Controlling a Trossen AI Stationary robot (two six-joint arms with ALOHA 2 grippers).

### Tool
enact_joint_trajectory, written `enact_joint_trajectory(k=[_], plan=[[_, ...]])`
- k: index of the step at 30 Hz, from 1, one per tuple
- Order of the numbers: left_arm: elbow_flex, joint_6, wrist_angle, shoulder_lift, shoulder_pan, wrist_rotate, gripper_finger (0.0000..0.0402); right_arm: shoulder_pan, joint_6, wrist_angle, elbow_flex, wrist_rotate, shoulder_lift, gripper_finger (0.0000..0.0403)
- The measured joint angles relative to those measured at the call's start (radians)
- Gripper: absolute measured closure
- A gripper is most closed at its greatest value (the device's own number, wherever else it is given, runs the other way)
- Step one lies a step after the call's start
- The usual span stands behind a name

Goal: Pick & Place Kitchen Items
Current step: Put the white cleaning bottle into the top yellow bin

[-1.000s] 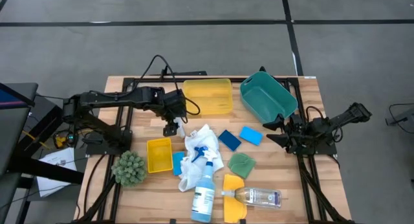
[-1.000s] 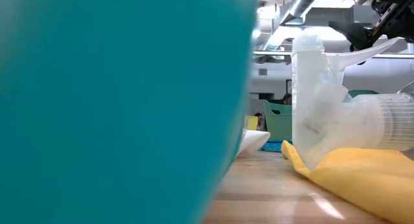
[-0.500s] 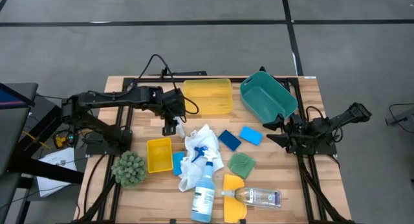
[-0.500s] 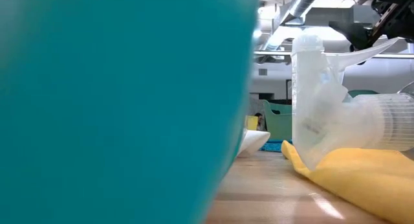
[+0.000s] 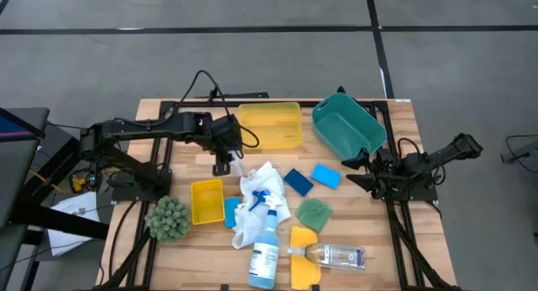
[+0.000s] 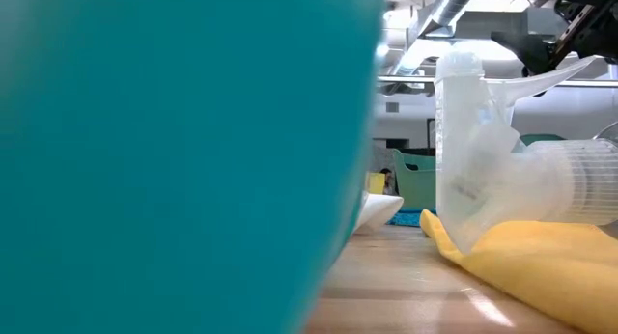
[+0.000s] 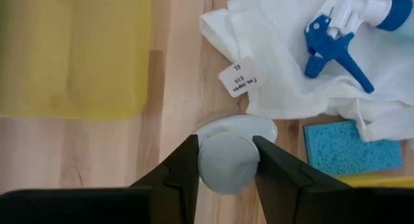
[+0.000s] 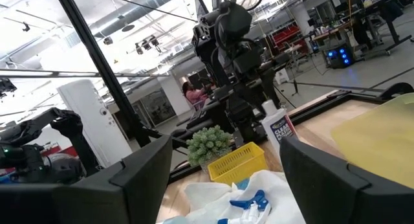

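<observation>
We're over the left side of the table with the left gripper (image 7: 225, 160), and its two dark fingers (image 7: 183, 167) sit tight against either side of a small white bottle (image 7: 228, 157); from the wrist we look straight down on its rounded top, standing on the bare wood just beside the white cloth (image 7: 294, 56); we'd call that a grip on the bottle, fingers narrowed to its width, not fully shut; nothing shows it lifted yet

Why there? We judge the bottle is the easy pick, standing upright and apart from the heap; the large yellow tray (image 5: 270, 124) lies just beyond the gripper and the small yellow tray (image 5: 207, 200) on its other side, so either could be where it goes, and we can't tell which

The rest waits in the middle; the blue-liquid spray bottle (image 5: 266, 245) lies on its side with its blue trigger on the white cloth; two blue sponges (image 5: 311, 178) sit nearby, a green cloth (image 5: 314, 214) just past them, and the clear bottle (image 5: 338, 256) lies across a yellow cloth (image 5: 303, 239); the teal bin (image 5: 347, 127) stands tipped at the far right corner

The right gripper (image 5: 355, 171) waits raised at the right side, near the bin, fingers spread wide and holding nothing
</observation>
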Motion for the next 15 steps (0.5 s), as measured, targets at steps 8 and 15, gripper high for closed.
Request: enact_joint_trajectory(k=[8,15], plan=[[0.0,0.0,0.014,-0.014,0.0,0.0,0.0293,0.0,0.0,0.0,0.0,0.0,0.0,0.0125],[0.0,0.026,0.001,-0.051,0.0,0.027,0.0293,0.0,0.0,0.0,0.0,0.0,0.0,0.0125]])
